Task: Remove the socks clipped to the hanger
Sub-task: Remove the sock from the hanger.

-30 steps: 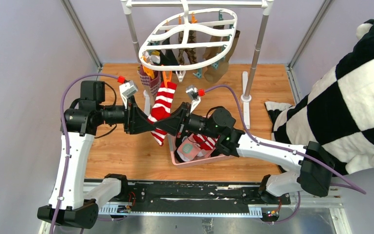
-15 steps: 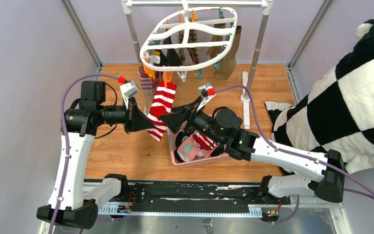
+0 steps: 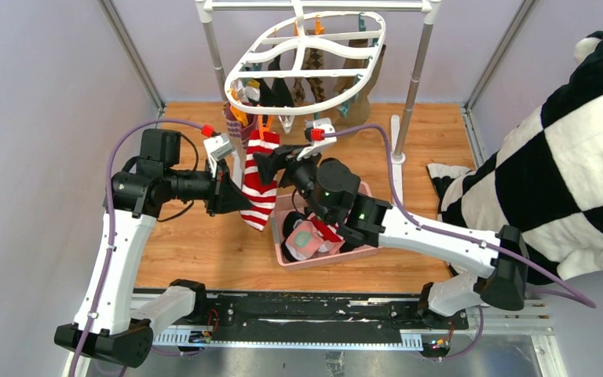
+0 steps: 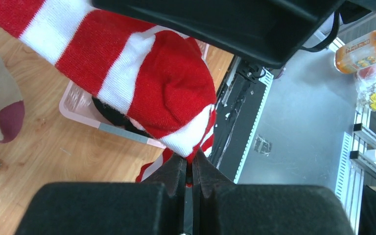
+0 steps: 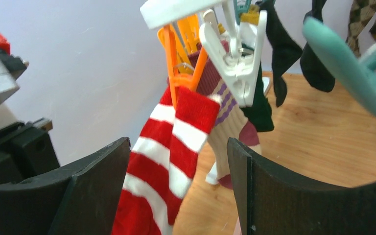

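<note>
**Left claw pinching the striped sock; right claw wide below its clip**

1. Left claw [image 4: 188, 164] [image 3: 241, 208]: your jaws are closed tight on the white toe edge of the striped sock [image 4: 142, 78]. They reach it from the left of the surface [image 3: 196, 243]. The sock's foot is drawn out slantwise toward you.

2. Right claw [image 5: 178, 147] [image 3: 271, 163]: your jaws stand wide apart and hold nothing. The upper leg of the striped sock [image 5: 176, 142] hangs in the gap between the two fingers [image 5: 95, 181]. The wrist view does not settle whether either finger touches it.

3. Striped sock [image 3: 261, 188]: red and white. Its cuff is caught in an orange clip [image 5: 178, 63] on the near left rim of the hanger [image 3: 323, 103]. Its toe is over the left edge of the basket [image 3: 326, 258].

4. Hanger: a white oval frame, tilted, hooked on the rack [image 3: 416, 71] at the back of the surface.

5. Beige sock [image 5: 230, 117]: purple stripes and a maroon toe. It hangs just behind the striped one, held by an orange clip [image 5: 235, 63].

6. Dark socks [image 5: 274, 54]: clipped further back on the hanger.

7. Basket: pink, on the surface beneath your right arm. Loose socks [image 3: 306, 236] lie inside it.

8. Cloth [image 3: 565, 157]: black-and-white checked, at the right edge, well apart from the hanger.
</note>
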Controlling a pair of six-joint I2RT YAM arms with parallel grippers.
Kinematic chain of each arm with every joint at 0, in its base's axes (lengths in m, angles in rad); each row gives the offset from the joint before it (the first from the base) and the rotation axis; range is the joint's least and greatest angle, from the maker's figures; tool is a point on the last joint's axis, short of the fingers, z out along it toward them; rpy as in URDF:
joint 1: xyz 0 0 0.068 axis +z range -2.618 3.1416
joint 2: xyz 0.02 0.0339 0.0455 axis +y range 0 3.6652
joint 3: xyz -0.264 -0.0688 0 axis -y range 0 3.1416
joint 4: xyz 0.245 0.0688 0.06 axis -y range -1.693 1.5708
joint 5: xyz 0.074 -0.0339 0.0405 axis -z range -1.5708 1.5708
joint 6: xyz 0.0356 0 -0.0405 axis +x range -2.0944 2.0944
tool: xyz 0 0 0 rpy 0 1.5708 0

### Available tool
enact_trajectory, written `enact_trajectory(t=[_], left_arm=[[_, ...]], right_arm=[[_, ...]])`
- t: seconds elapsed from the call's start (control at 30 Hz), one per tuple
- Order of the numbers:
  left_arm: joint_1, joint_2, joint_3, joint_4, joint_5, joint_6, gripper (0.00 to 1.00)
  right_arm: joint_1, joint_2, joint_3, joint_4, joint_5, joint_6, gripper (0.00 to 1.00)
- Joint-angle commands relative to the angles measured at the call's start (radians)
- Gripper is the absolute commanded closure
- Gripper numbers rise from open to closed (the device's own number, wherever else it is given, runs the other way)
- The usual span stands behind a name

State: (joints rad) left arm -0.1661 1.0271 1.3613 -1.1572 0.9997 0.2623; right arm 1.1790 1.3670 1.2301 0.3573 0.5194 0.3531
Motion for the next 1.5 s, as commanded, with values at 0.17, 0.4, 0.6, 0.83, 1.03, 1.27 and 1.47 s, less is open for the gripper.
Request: enact_trajectory(t=[0.17, 0.4, 0.6, 0.83, 1.03, 1.27, 1.47], left_arm=[[-0.016, -0.008, -0.005, -0.003, -0.033, 0.012, 0.97], [-0.018, -0.017, -0.004, -0.002, -0.030, 0.012, 0.98], [-0.018, -0.025, -0.002, -0.002, -0.025, 0.009, 0.98], [-0.019, -0.031, -0.001, -0.003, -0.024, 0.003, 0.98], [-0.019, -0.043, -0.009, -0.002, -0.034, 0.004, 0.98], [-0.019, -0.046, -0.021, -0.002, -0.038, 0.009, 0.98], [-0.020, -0.053, -0.018, -0.003, -0.043, 0.004, 0.99]], right_arm=[[-0.014, 0.132, 0.191, 0.105, 0.077, -0.106, 0.23], [-0.064, 0.168, 0.232, 0.092, 0.033, -0.039, 0.28], [-0.106, 0.187, 0.245, 0.087, -0.037, 0.034, 0.34], [-0.117, 0.220, 0.272, 0.093, -0.045, 0.058, 0.38], [-0.122, 0.209, 0.269, 0.129, -0.058, 0.060, 0.51], [-0.136, 0.188, 0.255, 0.137, -0.069, 0.084, 0.48], [-0.141, 0.187, 0.247, 0.163, -0.062, 0.104, 0.42]])
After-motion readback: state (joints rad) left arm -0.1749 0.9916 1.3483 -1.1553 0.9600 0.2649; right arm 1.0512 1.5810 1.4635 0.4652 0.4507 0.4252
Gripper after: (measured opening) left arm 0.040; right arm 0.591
